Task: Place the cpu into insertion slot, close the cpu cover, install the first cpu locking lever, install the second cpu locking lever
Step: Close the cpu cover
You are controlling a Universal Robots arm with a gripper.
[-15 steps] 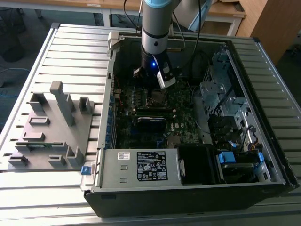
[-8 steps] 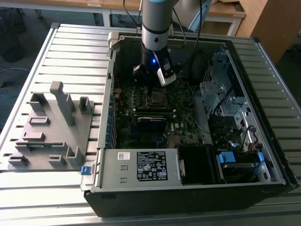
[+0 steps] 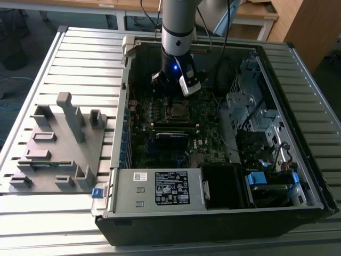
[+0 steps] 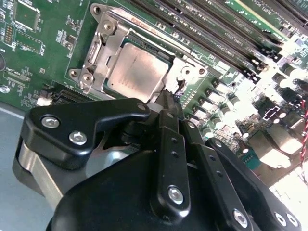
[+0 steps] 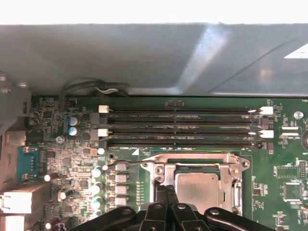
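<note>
While beside cpu (image 4: 137, 72), gripper (image 4: 168, 97) near capacitors (image 5: 96, 172).

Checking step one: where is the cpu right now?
In the second wrist view the cpu sits in the metal socket frame, between the memory slots and the gripper.

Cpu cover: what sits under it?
The cpu lies under the cpu cover, its grey top showing through the cut-out. Its edges and everything beneath it are covered.
</note>
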